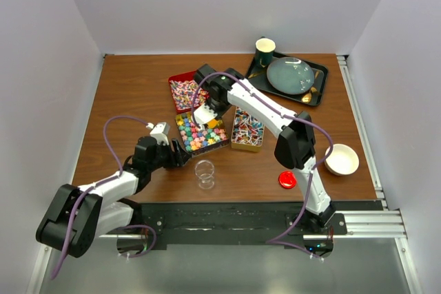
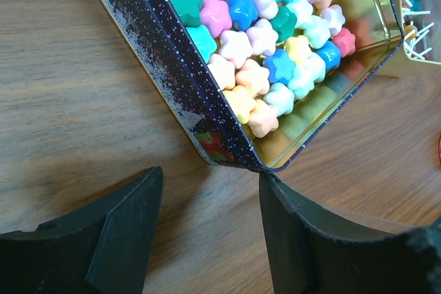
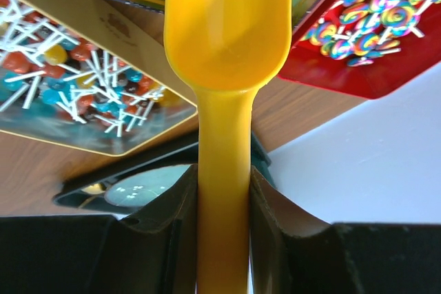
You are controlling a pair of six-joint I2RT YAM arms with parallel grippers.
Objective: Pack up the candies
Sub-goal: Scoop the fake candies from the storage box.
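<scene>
**Item 1: star candies.** Pastel star pieces in pink, blue, green, yellow and white, heaped with no common heading in the dark tin. The tin serves as the reference for all places below. It sits skew on the wooden table, one corner aimed between the left fingers; seen from above it is near square, so its long axis cannot be told.

**Item 2: swirl lollipops.** In the red tin, just beyond the dark tin; its long axis runs away from the arm bases.

**Item 3: stick lollipops.** In the gold tin, just right of the dark tin; sticks point every way.

**Item 4: left gripper.** Released, jaws apart at the dark tin's near corner, holding nothing.

**Item 5: right gripper.** Clenched on the handle of the yellow scoop, at the dark tin's far side. The scoop's long axis runs straight out from the fingers, bowl leading.

**Item 6: sundries.** Glass jar, upright, near side of the dark tin. Red lid and white bowl, well right.
</scene>
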